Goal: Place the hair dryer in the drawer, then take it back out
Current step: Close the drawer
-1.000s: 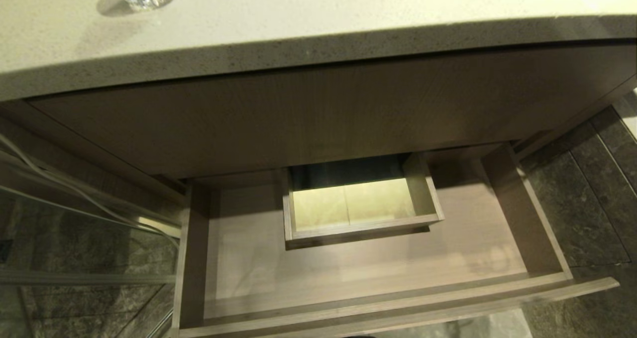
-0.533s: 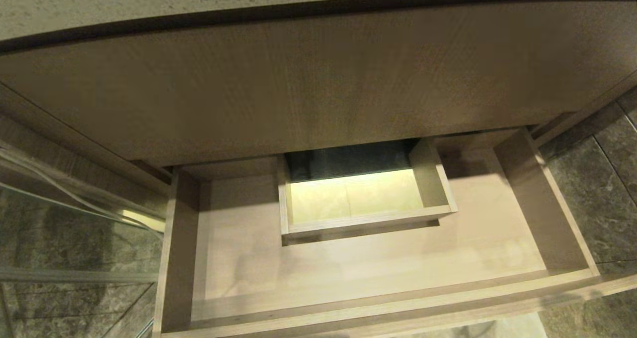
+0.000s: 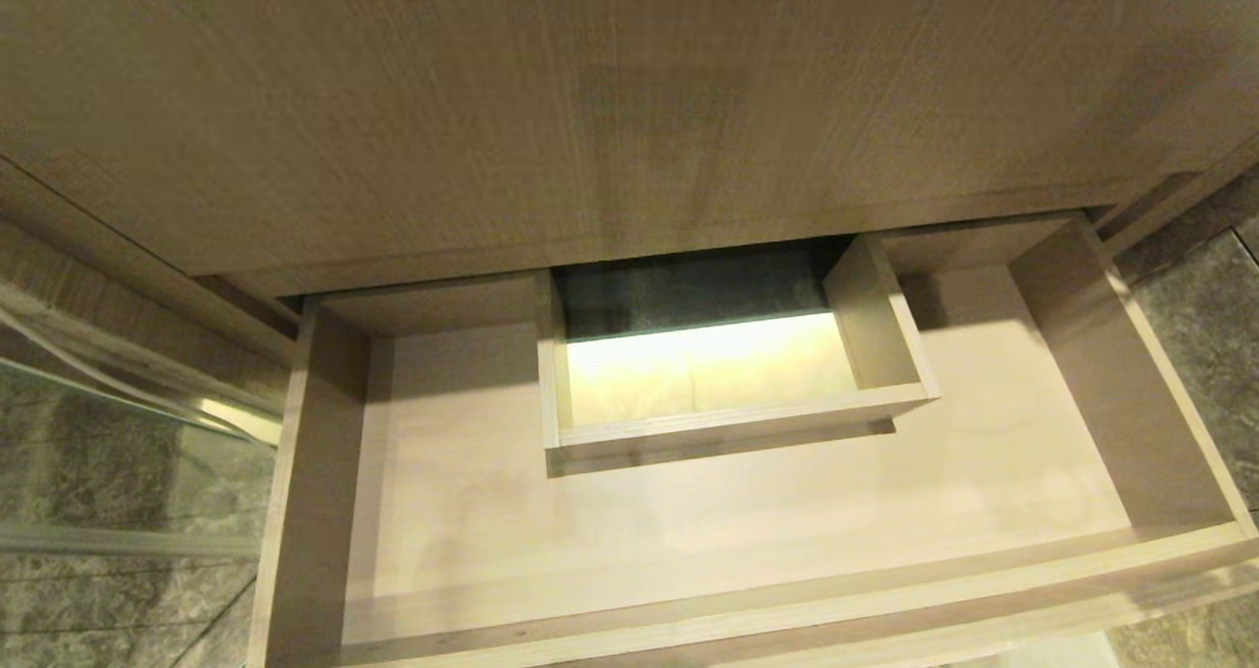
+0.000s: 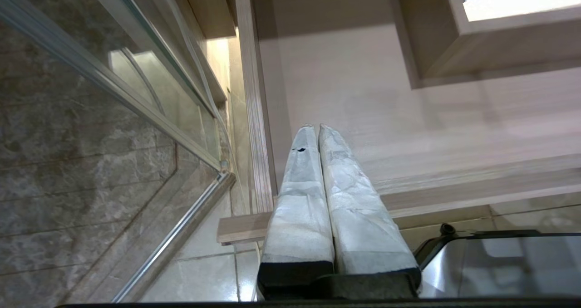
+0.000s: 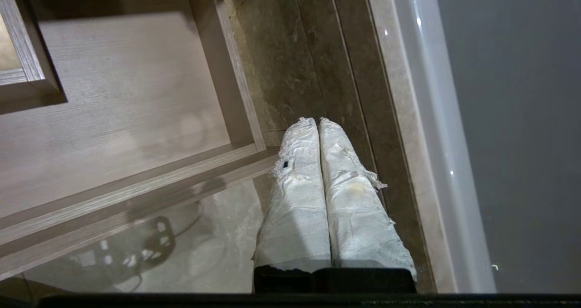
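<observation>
Head view: drawer (image 3: pixel 689 540) pulled open, hair dryer nowhere in sight; left wrist view: left end effector (image 4: pixel 316 129) closed, empty, over drawer's left end; right wrist view: right end effector (image 5: pixel 315 121) closed, empty, outside drawer's corner — locate dryer before reaching.

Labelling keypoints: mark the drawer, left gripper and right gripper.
drawer (image 3: pixel 689 550): head view, bare floor near the front.
left gripper (image 4: pixel 317 127): left wrist view, shut fingertips.
right gripper (image 5: pixel 317 121): right wrist view, shut fingertips.
</observation>
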